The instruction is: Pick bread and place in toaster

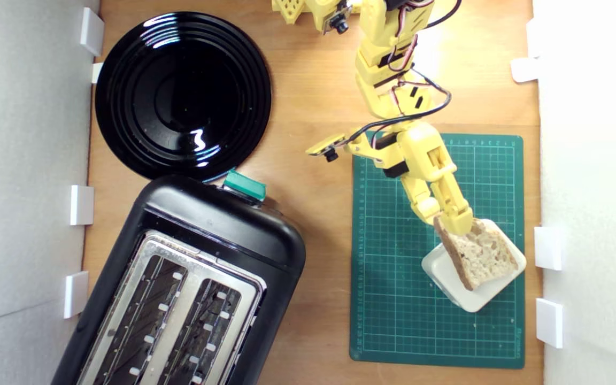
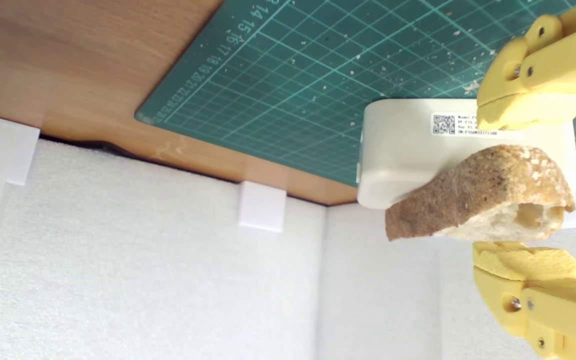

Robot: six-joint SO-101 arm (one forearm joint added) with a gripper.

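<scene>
While the gripper (image 2: 530,182) straddled the bread (image 2: 483,195), its jaws stood open on either side of the slice, one above the crust and one under the crumb face in the wrist view, with a visible gap at each and no squeeze yet. The bread (image 1: 478,252) lay propped on the white block (image 1: 455,289), which sat near the green cutting mat's (image 1: 393,267) corner closest to the foam wall on the exterior view's right. The toaster (image 1: 179,289) stood well apart, at the table's (image 1: 318,85) opposite side, its two slots empty.

The slice looked light and fairly stiff, with a firm brown crust and a soft, holey crumb that would probably dent or crumble under a hard pinch; crumbs already dotted the mat. A hold across its thickness at the thicker crusted end seemed soundest, with gentle pressure, since the rough crust should resist slipping better than the crumb.
</scene>
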